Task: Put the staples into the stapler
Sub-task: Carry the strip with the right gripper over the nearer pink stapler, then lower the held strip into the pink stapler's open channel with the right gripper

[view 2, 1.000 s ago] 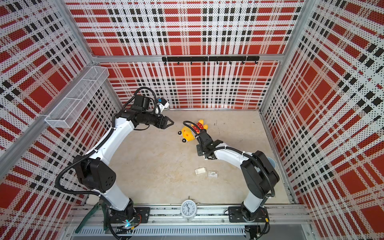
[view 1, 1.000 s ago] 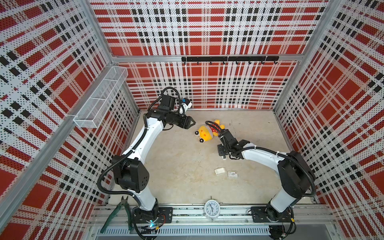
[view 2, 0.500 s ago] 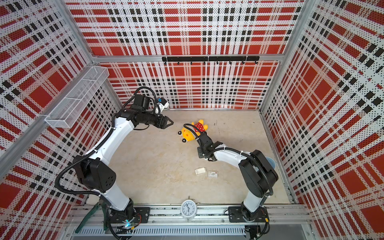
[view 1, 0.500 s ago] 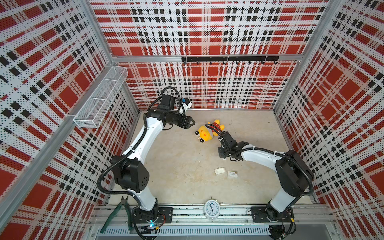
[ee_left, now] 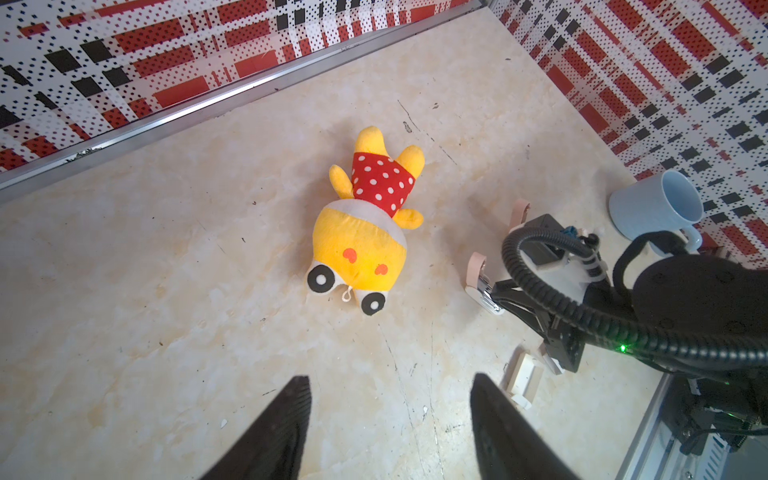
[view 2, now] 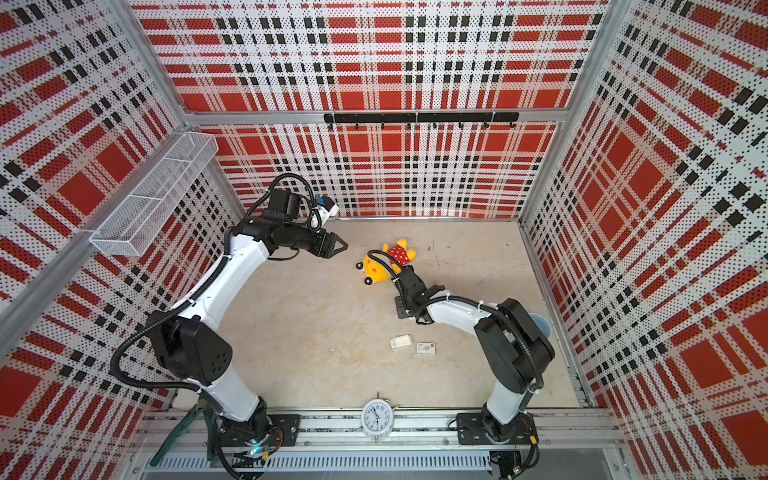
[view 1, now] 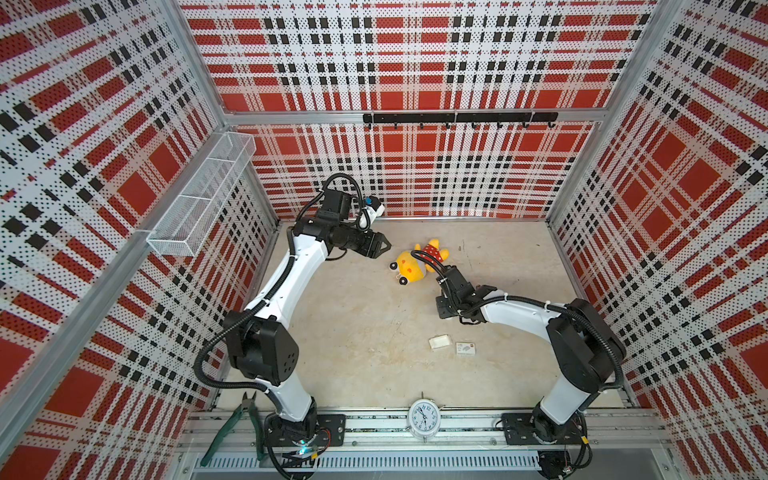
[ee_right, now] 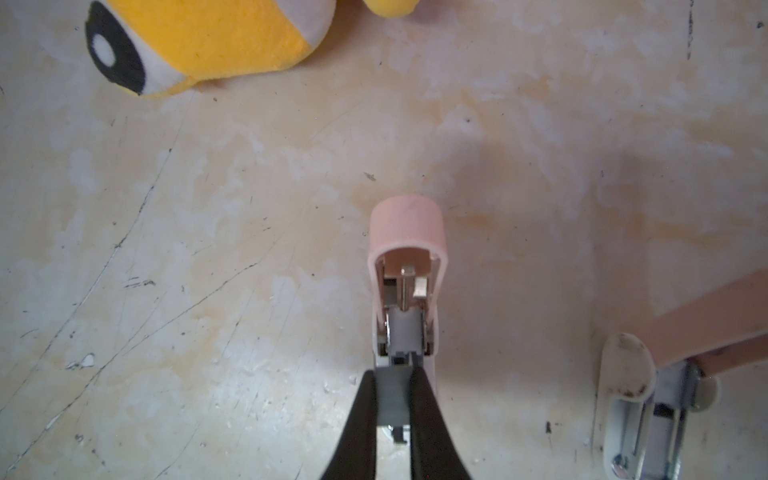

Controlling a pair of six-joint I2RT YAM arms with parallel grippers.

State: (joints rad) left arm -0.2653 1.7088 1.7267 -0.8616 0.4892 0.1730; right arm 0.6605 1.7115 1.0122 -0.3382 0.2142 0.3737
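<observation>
Step in hand, by my judgement: seating the strip. Your right tool (ee_right: 392,374) is clamped on the staples (ee_right: 392,401). Their far end appears to lie in the channel of the open stapler (ee_right: 407,232), which stands just beside the toy (ee_right: 199,37), toward the right arm's base. Your left tool (ee_left: 390,378) stands apart and empty above the worktop (ee_left: 166,291), on the toy's opposite side.

The next move likely calls for a straight push along the channel, then release, then closing the lid.

Room: the worktop between stapler and toy is bare. A second stapler (ee_right: 625,365) lies close by, on the side away from the toy; mind it when you withdraw.
</observation>
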